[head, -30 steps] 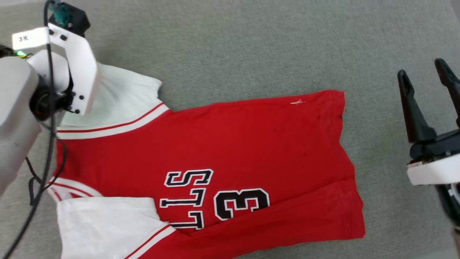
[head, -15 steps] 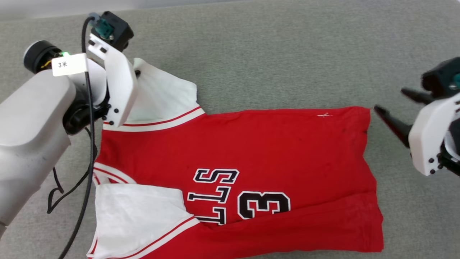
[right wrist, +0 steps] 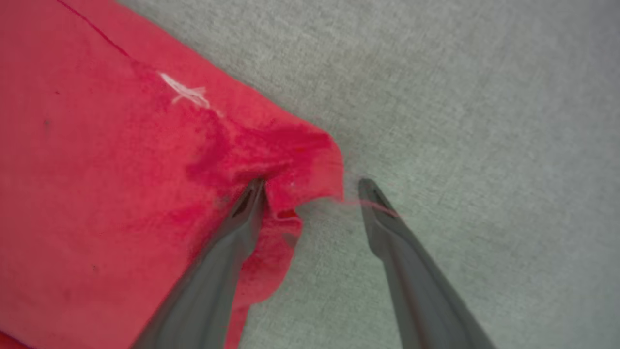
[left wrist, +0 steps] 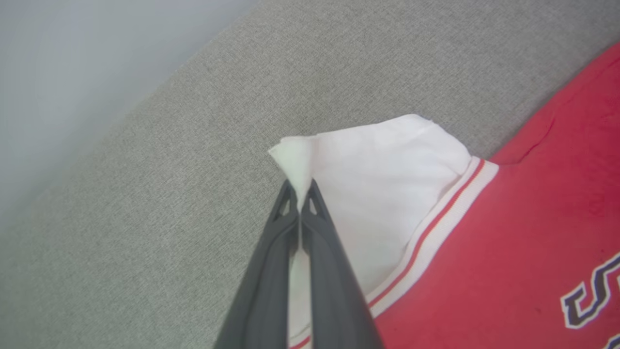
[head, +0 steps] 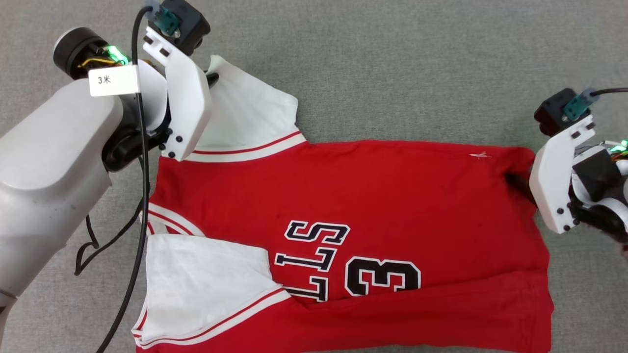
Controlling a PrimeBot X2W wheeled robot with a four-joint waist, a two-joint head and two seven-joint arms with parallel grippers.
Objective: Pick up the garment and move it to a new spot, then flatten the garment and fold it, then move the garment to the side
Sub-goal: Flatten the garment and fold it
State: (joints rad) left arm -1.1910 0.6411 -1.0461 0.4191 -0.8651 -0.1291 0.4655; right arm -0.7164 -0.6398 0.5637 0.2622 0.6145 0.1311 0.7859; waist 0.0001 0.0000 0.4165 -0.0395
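While a sleeve (left wrist: 382,184) is clenched by the left claw (left wrist: 301,186), the garment's (head: 368,196) hem (right wrist: 315,145) is straddled by the released right claw (right wrist: 311,183).

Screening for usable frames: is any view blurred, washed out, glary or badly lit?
Head view: sharp and evenly lit, shadows soft, jersey crisp. Left wrist view: colours washed out and slightly soft, but the left hand is readable. Right wrist view: the softest, with the jersey smeared near the right hand. No harsh glare in any view.
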